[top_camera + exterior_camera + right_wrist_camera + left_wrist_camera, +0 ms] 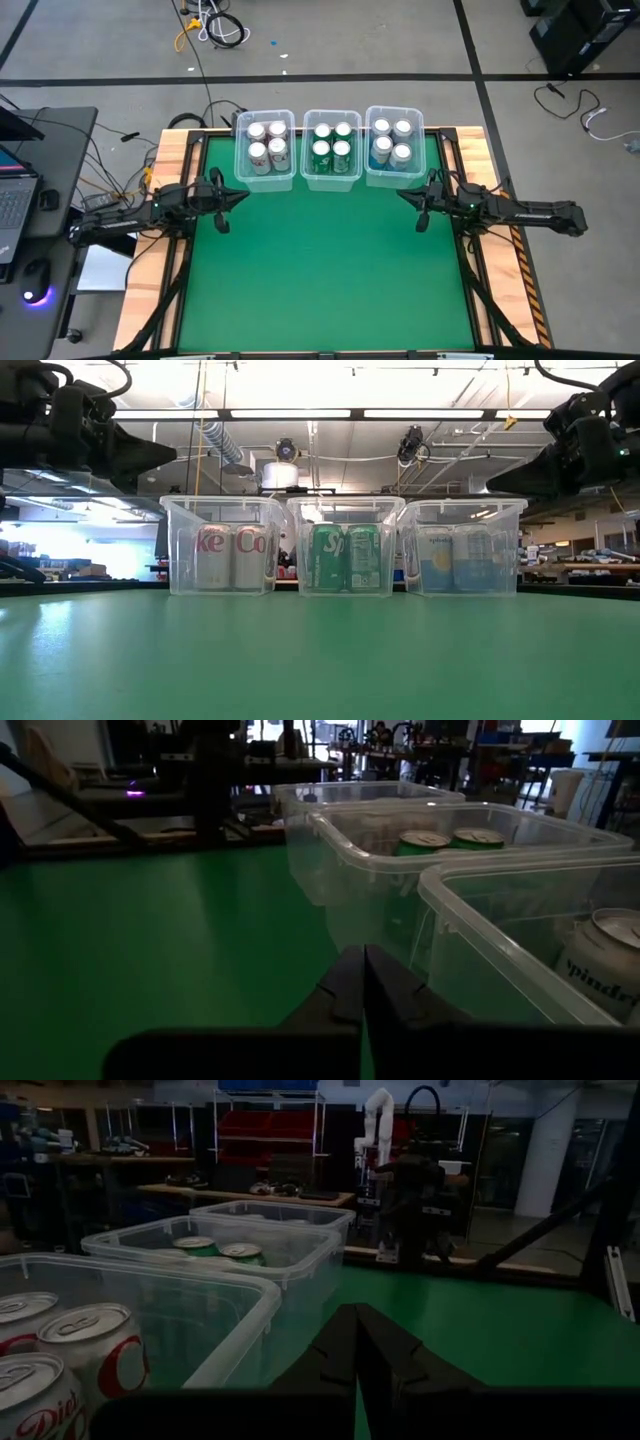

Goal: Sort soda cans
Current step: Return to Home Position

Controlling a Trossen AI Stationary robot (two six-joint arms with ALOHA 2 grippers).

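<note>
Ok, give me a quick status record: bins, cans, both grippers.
left bin: four silver-white cans
center bin: four green cans
right bin: four blue cans
bin layout: side by side in one row at the far end of the table
left gripper: shut, empty, raised near the left bin
right gripper: shut, empty, raised near the right bin

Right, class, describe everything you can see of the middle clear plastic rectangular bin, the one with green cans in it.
The middle clear plastic rectangular bin is see-through, with a thicker rim and walls narrowing slightly downward. It stands upright and open-topped on the green table mat, at the back centre, between two similar bins. Four green soda cans with silver tops stand upright inside, two by two.
</note>
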